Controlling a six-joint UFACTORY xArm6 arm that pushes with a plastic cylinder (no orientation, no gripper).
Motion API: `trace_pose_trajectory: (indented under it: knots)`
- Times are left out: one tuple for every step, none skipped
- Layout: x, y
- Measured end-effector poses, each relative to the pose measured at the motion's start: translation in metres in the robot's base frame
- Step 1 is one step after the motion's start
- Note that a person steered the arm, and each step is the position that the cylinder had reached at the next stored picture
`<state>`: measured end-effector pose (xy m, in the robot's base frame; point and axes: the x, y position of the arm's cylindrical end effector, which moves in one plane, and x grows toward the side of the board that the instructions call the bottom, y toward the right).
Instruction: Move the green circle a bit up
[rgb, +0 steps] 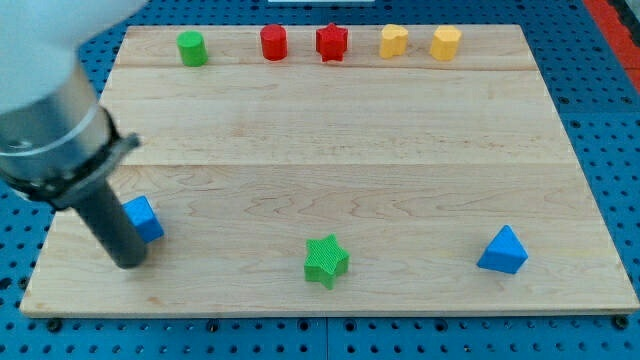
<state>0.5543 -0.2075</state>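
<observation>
The green circle (192, 47) stands near the board's top left corner, close to the top edge. My tip (128, 262) is at the board's lower left, far below the green circle, touching or just left of a blue cube (145, 217). The arm's grey body fills the view's left above the rod.
Along the top edge stand a red cylinder (274, 43), a red star (331, 42), a yellow heart (394, 41) and a yellow hexagon (446, 43). A green star (326, 261) lies at bottom centre. A blue triangle (503, 250) lies at bottom right. The wooden board (340, 150) rests on a blue pegboard.
</observation>
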Motion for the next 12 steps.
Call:
trace_pose_trajectory:
  knots:
    - [-0.059,-0.016]
    - [-0.093,-0.014]
    - [-0.095,-0.001]
    - [-0.157,-0.042]
    - [-0.231,-0.043]
    - [-0.279,-0.023]
    - [-0.284,0.045]
    - [-0.285,0.04]
    - [-0.283,0.013]
    - [-0.32,-0.021]
    - [-0.336,0.015]
    - [-0.334,0.013]
